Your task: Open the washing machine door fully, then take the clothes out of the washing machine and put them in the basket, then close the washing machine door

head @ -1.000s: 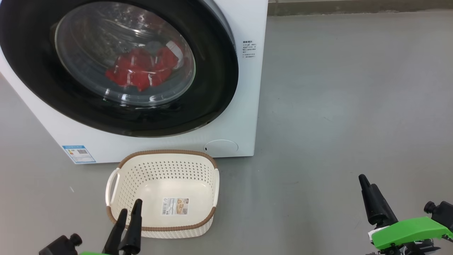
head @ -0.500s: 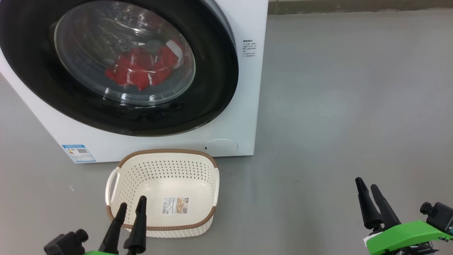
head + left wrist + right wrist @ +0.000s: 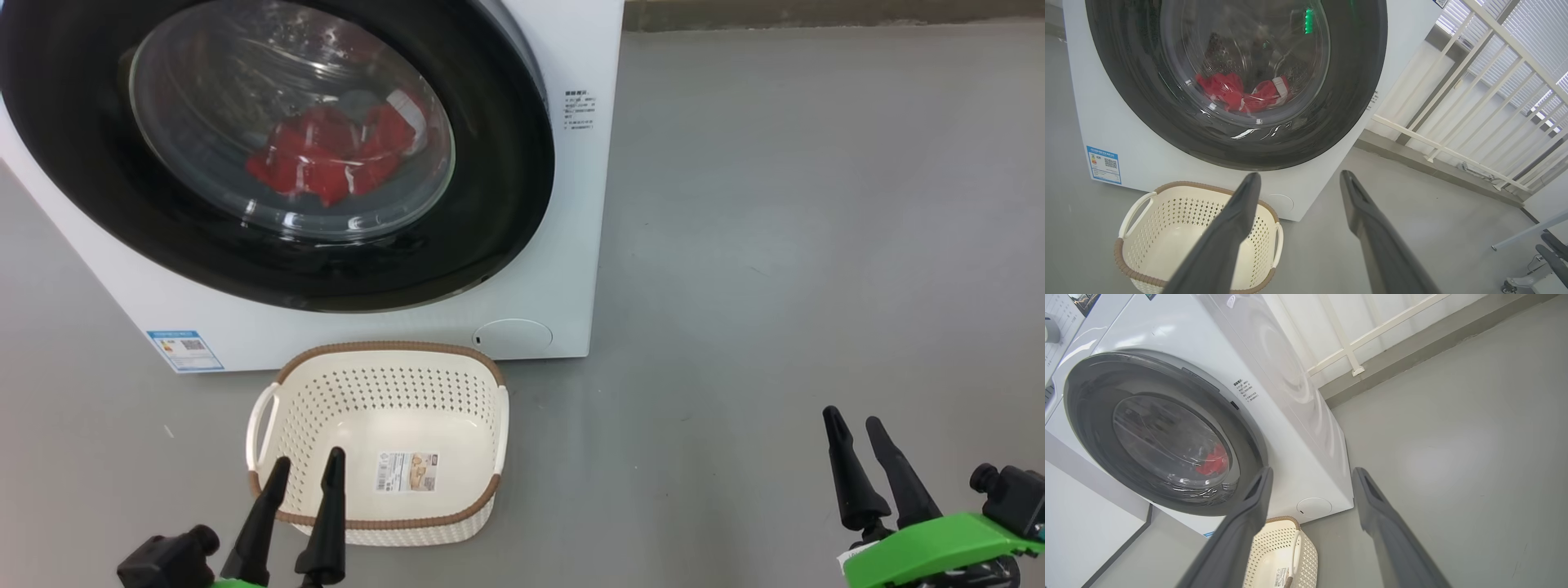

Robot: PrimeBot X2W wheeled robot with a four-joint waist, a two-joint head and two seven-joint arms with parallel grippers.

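In the head view the washing machine door sits closed on the washing machine, with the red clothes heaped behind its glass. The basket stands on the floor just before the machine. The left gripper is spread and empty at the basket's near rim, and the right gripper is likewise spread and empty, well apart. The left wrist view looks between parted fingers at the door and basket. In the right wrist view the clothes are a dim red patch, perhaps one garment.

The washing machine door has a glossy black rim around clear glass. The basket is perforated cream plastic; the floor is matt grey.
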